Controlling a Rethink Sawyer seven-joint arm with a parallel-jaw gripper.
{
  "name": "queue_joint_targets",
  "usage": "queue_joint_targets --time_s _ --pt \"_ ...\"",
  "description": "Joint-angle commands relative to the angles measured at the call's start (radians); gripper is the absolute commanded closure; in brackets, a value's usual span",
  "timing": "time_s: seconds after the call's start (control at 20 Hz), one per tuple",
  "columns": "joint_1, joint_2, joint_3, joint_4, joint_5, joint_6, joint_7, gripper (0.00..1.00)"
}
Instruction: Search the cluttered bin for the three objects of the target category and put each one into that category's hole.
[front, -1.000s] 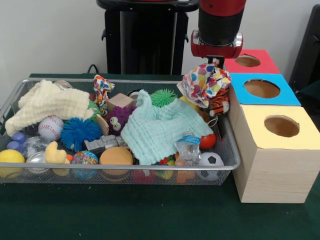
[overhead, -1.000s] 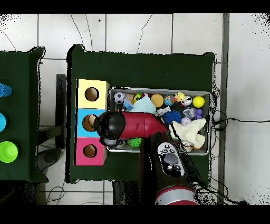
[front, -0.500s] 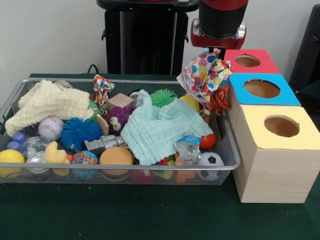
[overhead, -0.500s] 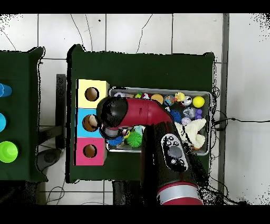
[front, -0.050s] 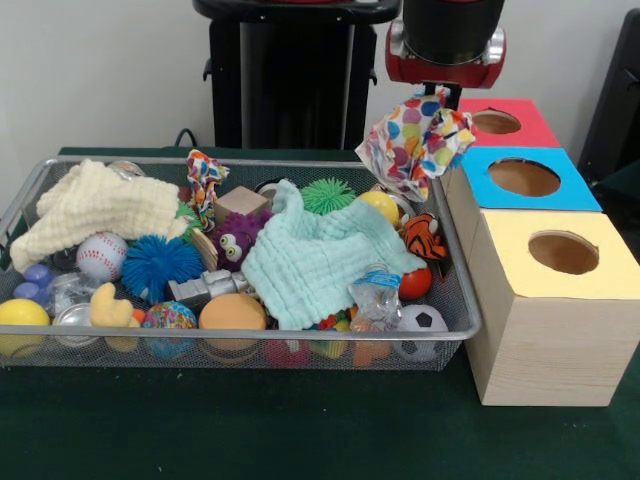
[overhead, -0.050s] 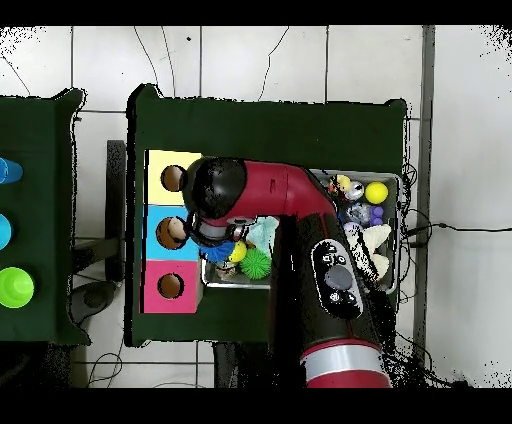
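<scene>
Starting at your left in the front view, the wire mesh bin (front, -0.050s: 455, 300) sits on the green desk (front, -0.050s: 300, 430) and is packed with clutter. At its left end you have a cream knitted cloth (front, -0.050s: 95, 205), with a baseball (front, -0.050s: 100, 255) below it and a yellow ball (front, -0.050s: 20, 315) in the near corner. Next comes a blue spiky ball (front, -0.050s: 160, 262), a yellow duck (front, -0.050s: 108, 308) and a grey toy piece (front, -0.050s: 205, 288). A purple fuzzy toy (front, -0.050s: 238, 238) lies beside a wooden block (front, -0.050s: 240, 203); an orange ball (front, -0.050s: 232, 312) sits at the near wall.

In the middle, a mint green cloth (front, -0.050s: 320, 255) is spread over other items, with a green spiky ball (front, -0.050s: 327, 195) behind it. At the bin's right end you see a tiger plush (front, -0.050s: 423, 235) lying in the bin and a small soccer ball (front, -0.050s: 423, 320) near the front corner.

Above that right end, the tool (front, -0.050s: 432, 95) is closed on the top of a polka-dot cloth (front, -0.050s: 415, 140), which hangs clear above the bin, just beside the boxes.

Furthest right stand three boxes in a row: yellow box (front, -0.050s: 550, 290) nearest, blue box (front, -0.050s: 525, 180) in the middle, red box (front, -0.050s: 500, 122) at the back, each with a round hole on top. In the overhead view the red arm (overhead, -0.050s: 300, 215) covers much of the bin.
</scene>
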Motion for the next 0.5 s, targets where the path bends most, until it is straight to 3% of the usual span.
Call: queue_joint_targets --time_s 0.05,0.5 --pt "0.041 0.073 0.037 -0.122 0.045 0.091 0.171 1.00" --pt "0.165 0.109 -0.013 -0.123 0.095 -0.045 0.310 1.00"
